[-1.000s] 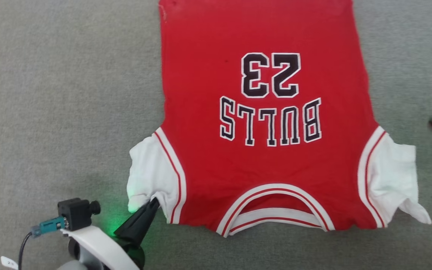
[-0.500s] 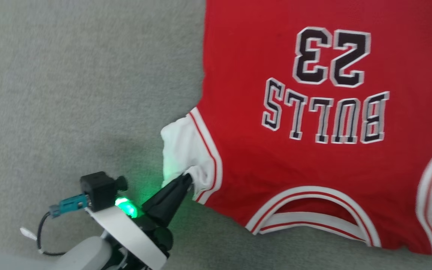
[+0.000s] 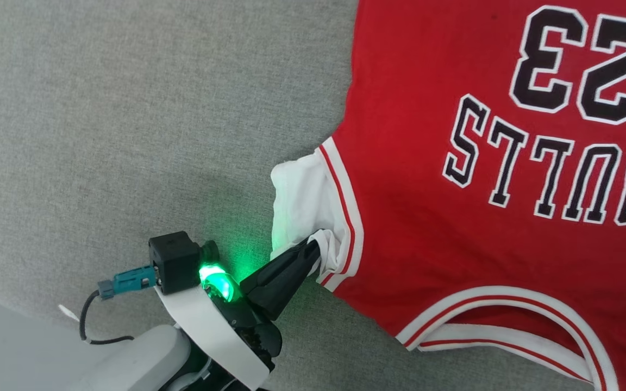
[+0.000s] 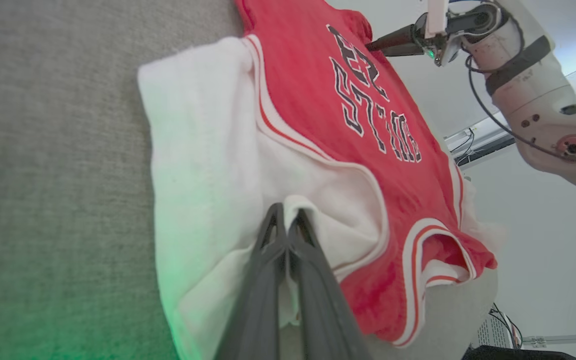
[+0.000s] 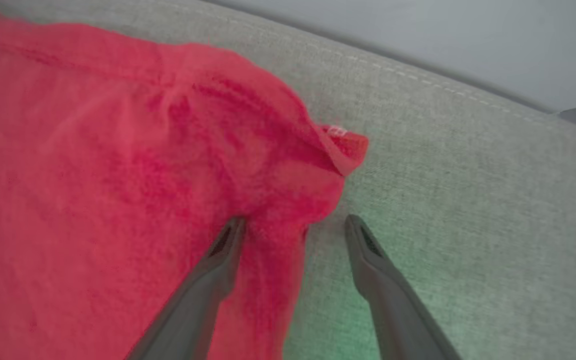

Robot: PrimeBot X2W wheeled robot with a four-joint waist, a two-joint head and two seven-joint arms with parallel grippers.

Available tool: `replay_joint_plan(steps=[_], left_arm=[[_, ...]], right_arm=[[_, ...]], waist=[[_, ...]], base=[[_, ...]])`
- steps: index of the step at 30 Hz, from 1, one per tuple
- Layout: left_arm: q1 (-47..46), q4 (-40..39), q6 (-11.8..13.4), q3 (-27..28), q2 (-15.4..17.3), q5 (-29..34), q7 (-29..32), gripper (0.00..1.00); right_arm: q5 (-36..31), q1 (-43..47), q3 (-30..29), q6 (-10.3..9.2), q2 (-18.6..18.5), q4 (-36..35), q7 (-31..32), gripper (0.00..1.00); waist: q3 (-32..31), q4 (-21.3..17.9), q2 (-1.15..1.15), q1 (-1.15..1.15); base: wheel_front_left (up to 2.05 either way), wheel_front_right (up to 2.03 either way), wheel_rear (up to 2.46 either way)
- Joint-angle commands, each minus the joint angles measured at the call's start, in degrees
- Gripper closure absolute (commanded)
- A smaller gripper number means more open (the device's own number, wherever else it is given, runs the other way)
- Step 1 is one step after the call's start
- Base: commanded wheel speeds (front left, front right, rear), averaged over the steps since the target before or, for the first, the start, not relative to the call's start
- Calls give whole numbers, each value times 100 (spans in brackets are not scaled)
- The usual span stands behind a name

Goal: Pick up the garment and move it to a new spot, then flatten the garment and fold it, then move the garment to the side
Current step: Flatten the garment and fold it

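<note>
The garment (image 3: 443,239) lies chest-up and spread flat on the grey fabric surface (image 3: 128,136), with the lettering upside down in the head view. The left gripper (image 3: 313,248) has its jaws pressed together on the edge of the white sleeve (image 3: 305,195), a small fold of it pinched at the tips (image 4: 288,220). At the garment's far red corner (image 5: 338,145), the right gripper (image 5: 294,222) has its jaws apart: one finger rests on red cloth, the other over grey fabric.
</note>
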Motion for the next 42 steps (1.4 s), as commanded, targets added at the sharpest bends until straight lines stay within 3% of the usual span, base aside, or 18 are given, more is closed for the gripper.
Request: replay_joint_plan(steps=[1,5,6,7,8,17,26,32,34,35,42], left_arm=[[-50,88,14,-44,1,-74,-8,100],[-111,104,14,-65,6,-123,-9,100],[-123,108,14,-54,0,-124,-9,100],[-133,110,14,-41,-9,-119,-10,100],[-145,108,14,-34,-24,-114,-10,100],[-176,178,14,110,-75,-51,-12,100],[170,261,14,358,105,-123,-14,100],[510,303,14,541,257,-136,-16,100],[659,326,14,626,320,-182,-18,100],[659,326,14,626,320,-182,-18,100],[1035,383,14,964,472,-274,-18,100]], right_arm=[[-32,-85,68,-1,78,157,98,0],[42,-92,164,1,331,467,307,0],[57,-95,202,1,356,480,337,15],[80,-112,224,1,369,489,348,63],[94,-110,250,1,362,503,346,100],[257,-301,226,-3,158,408,-252,100],[1114,378,984,-2,-369,-592,-326,100],[2013,1565,1314,-2,-1094,-1782,-245,100],[2441,2375,1303,-2,-1459,-2405,-281,100],[2441,2375,1303,-2,-1459,-2405,-281,100],[3032,4682,897,-2,-2012,-3691,-557,100]], waist=[[79,49,0,0],[136,33,0,0],[148,27,0,0],[159,19,0,0],[168,10,0,0],[27,-156,0,0],[-519,-520,0,0],[-971,-810,0,0],[-1143,-908,0,0],[-1143,-908,0,0],[-1486,-1114,0,0]], base=[[0,0,0],[0,0,0],[0,0,0],[0,0,0],[0,0,0],[0,0,0],[0,0,0],[0,0,0],[0,0,0],[0,0,0],[0,0,0]])
